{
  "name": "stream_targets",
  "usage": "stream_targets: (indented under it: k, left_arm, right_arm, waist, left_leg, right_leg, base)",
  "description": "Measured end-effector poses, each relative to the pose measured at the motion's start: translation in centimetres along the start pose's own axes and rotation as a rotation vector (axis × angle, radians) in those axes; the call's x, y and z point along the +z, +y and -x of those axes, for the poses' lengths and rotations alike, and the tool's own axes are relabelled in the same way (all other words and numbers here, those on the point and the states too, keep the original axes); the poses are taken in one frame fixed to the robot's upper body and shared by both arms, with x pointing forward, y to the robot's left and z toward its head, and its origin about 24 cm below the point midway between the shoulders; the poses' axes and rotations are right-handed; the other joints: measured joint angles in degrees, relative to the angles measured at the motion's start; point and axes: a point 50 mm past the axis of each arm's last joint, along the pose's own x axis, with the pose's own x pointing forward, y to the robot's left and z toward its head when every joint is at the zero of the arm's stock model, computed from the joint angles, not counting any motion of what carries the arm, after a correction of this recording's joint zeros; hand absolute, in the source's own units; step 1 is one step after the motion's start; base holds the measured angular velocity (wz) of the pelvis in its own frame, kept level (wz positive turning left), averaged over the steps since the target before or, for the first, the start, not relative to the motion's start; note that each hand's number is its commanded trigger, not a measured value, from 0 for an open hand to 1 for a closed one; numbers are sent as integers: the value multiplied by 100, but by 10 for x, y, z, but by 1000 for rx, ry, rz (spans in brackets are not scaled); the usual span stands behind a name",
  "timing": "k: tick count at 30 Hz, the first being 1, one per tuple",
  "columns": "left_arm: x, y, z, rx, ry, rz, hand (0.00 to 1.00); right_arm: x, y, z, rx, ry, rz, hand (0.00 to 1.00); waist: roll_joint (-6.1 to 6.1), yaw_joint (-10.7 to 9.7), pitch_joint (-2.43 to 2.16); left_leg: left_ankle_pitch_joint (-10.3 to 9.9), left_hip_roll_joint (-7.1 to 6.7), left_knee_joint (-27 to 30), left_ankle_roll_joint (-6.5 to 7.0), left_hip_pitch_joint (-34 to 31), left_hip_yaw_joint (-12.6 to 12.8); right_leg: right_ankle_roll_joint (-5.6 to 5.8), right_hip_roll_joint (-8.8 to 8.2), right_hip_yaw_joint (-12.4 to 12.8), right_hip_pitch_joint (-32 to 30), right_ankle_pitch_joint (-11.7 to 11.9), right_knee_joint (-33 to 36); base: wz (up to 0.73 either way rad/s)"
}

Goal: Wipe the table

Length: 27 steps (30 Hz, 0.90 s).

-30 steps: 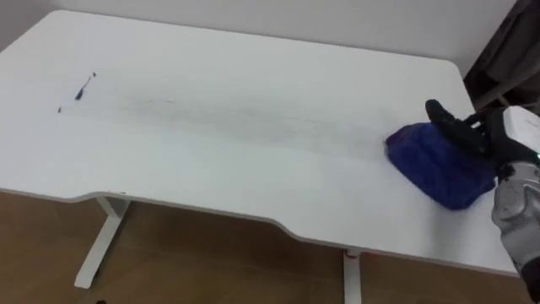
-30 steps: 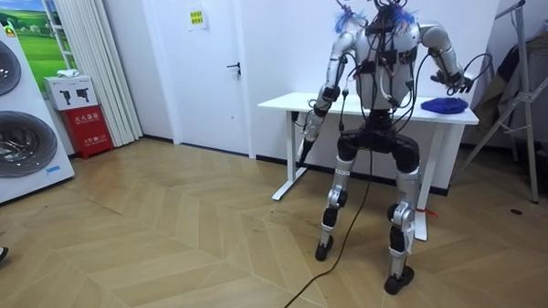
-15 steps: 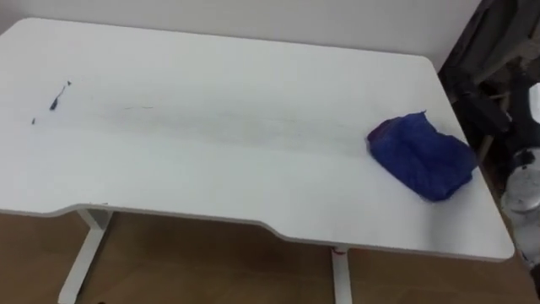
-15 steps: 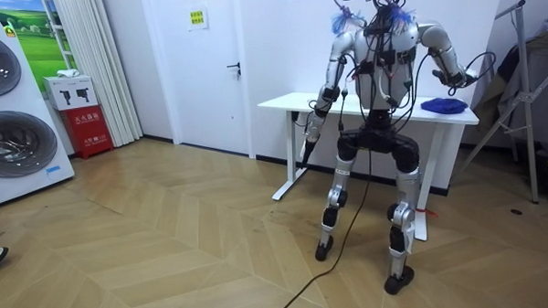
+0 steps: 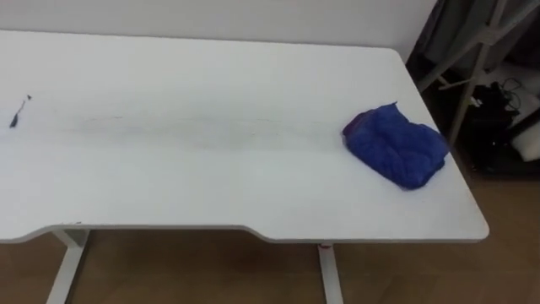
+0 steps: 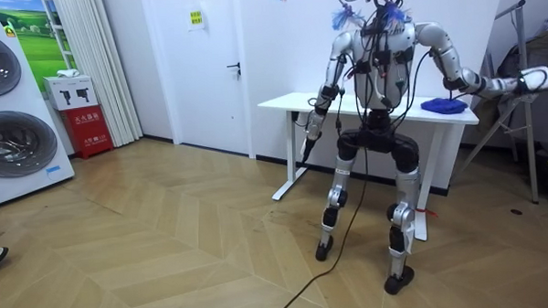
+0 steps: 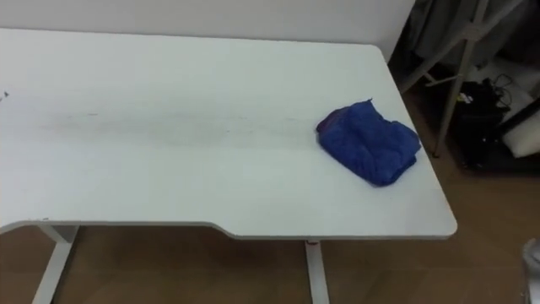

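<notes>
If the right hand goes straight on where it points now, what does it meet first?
Probably the metal stand beside the table; the right hand points towards it, but depth is unclear.

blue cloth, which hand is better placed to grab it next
Right: the blue cloth lies at the right end of the table, nearer the right hand; the left hand hangs far off.

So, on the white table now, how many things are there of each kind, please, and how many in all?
Blue cloth, crumpled near the right end: 1
Small dark streak, near the left end: 1
Total: 2 on the table
</notes>
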Motion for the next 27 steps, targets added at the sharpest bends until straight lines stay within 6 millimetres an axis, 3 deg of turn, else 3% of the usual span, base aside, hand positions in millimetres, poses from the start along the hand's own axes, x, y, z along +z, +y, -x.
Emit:
stream_targets:
  k: [2, 7, 11, 16, 20, 22, 25, 27]
  left_arm:
    - [-4, 1, 1, 3, 9, -4, 0]
    - [-6, 5, 2, 19, 14, 25, 0]
    - [-6, 5, 2, 21, 15, 22, 0]
    - [-9, -9, 1, 3, 33, 16, 0]
    - [-15, -20, 1, -10, 63, -33, 0]
    - [-12, -29, -1, -18, 70, -62, 0]
    - [-11, -42, 0, -27, 66, -67, 0]
    - [-8, -47, 0, -29, 54, -96, 0]
  right_arm:
    - [-24, -6, 5, -9, 81, 29, 0]
    - [-103, -24, 37, -37, 410, 42, 0]
    - [-142, -28, 66, -42, 612, 40, 0]
    - [-192, -19, 136, 166, 832, 151, 0]
    - [-200, 0, 171, 400, 837, 272, 0]
    - [-198, 16, 187, 524, 814, 312, 0]
    - [-191, 36, 201, 674, 765, 343, 0]
    - [-187, 45, 207, 768, 711, 383, 0]
  waist:
    - [43, -37, -17]
    - [50, -181, -11]
    - [0, -218, -17]
    - [-17, -156, -36]
    - [136, -66, -11]
    - [244, -2, -20]
    - [345, 34, -9]
    - [350, 102, -9]
  left_leg:
    - [-7, 0, -15, 10, 45, 70]
    - [-11, 2, -78, 11, 35, 109]
    - [-16, -2, -104, 17, 41, 136]
    - [-20, 2, -106, 13, 48, 208]
    - [-76, 11, -94, 14, 140, 264]
    - [-96, 12, -85, 7, 142, 251]
    - [-98, 12, -66, 25, 138, 239]
    - [-97, 11, -66, 28, 111, 229]
  right_leg:
    - [1, 0, 53, 6, 0, 4]
    - [8, 0, 68, -9, 3, -50]
    - [24, 11, 100, -7, 12, -99]
    - [24, 11, 110, 7, 12, -105]
    - [33, 23, 178, 44, 28, -104]
    - [32, 42, 181, 83, 90, -184]
    - [36, 42, 177, 98, 109, -197]
    - [36, 41, 179, 83, 109, -196]
  base:
    - [-13]
    - [-2]
    - [-4]
    - [-2]
    - [-10]
    - [0]
    - [0]
    - [0]
